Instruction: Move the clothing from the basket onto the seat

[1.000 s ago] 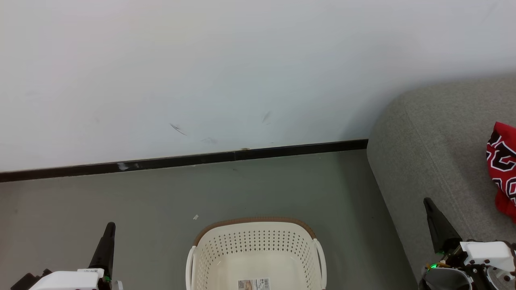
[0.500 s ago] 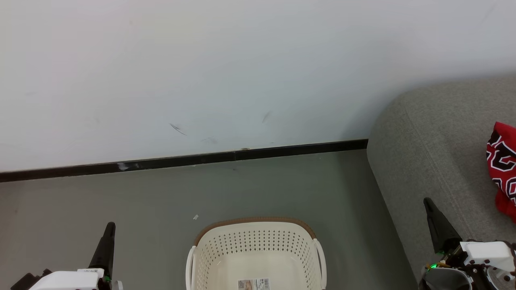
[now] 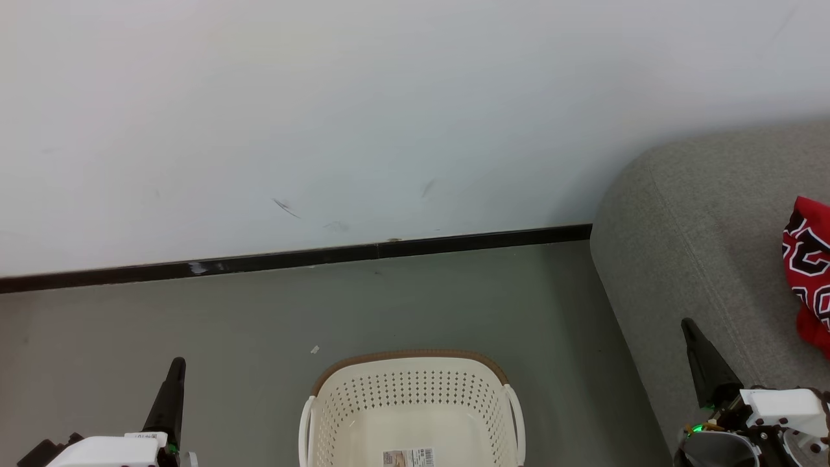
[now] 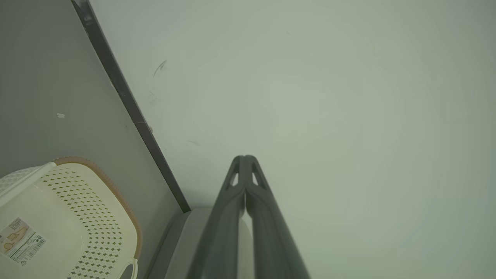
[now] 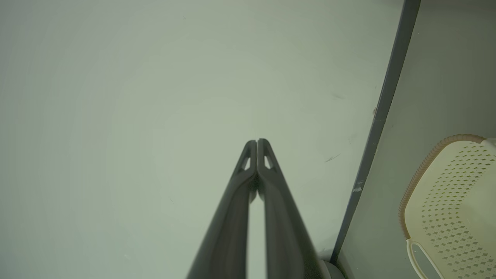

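Already the clothing (image 3: 807, 272) lies bunched on the seat (image 3: 700, 227), at the right edge of the head view, with its long side running from near to far. Black-and-white characters show on it, but I cannot read them. The basket (image 3: 415, 389) stands on the floor (image 3: 454, 305), left of the seat; its label (image 3: 408, 457) is too small to read. The left tool (image 4: 245, 158) and the right tool (image 5: 256, 142) are both clenched, fingertips touching, holding nothing.

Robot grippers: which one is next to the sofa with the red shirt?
The right gripper, at the head view's lower right, shows against the sofa where the red jersey lies. The left gripper shows against floor, left of the basket.
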Controlling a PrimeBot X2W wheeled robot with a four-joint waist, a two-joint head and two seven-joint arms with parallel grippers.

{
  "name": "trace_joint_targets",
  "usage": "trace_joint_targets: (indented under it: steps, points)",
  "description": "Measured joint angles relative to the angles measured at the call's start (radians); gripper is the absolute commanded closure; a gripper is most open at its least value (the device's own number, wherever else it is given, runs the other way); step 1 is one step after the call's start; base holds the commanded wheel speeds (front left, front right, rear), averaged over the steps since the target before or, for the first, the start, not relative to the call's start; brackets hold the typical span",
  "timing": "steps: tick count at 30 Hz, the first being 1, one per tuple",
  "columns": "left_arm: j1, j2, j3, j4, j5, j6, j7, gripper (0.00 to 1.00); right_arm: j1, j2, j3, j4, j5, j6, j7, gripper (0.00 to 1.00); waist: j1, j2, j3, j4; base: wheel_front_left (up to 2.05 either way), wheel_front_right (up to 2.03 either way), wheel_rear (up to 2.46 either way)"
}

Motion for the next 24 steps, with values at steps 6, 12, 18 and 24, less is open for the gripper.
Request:
trace_joint_targets:
  steps: [6, 12, 18, 24]
  points:
    - [0.000, 0.000, 0.000, 0.000, 0.000, 0.000, 0.000, 1.00, 0.000, 0.000, 0.000, 0.000, 0.000, 0.000, 0.000, 1.00, -0.0001, 0.0000, 0.000, 0.000, 0.00, 0.00, 0.00]
    - [0.000, 0.000, 0.000, 0.000, 0.000, 0.000, 0.000, 1.00, 0.000, 0.000, 0.000, 0.000, 0.000, 0.000, 0.000, 1.00, -0.0001, 0.0000, 0.000, 0.000, 0.00, 0.00, 0.00]
    - [0.000, 0.000, 0.000, -0.001, 0.000, 0.000, 0.000, 1.00, 0.000, 0.000, 0.000, 0.000, 0.000, 0.000, 0.000, 1.00, 0.0000, 0.0000, 0.000, 0.000, 0.00, 0.00, 0.00]
    - [0.000, 0.000, 0.000, -0.001, 0.000, 0.000, 0.000, 1.00, 0.000, 0.000, 0.000, 0.000, 0.000, 0.000, 0.000, 1.00, -0.0001, 0.0000, 0.000, 0.000, 0.00, 0.00, 0.00]
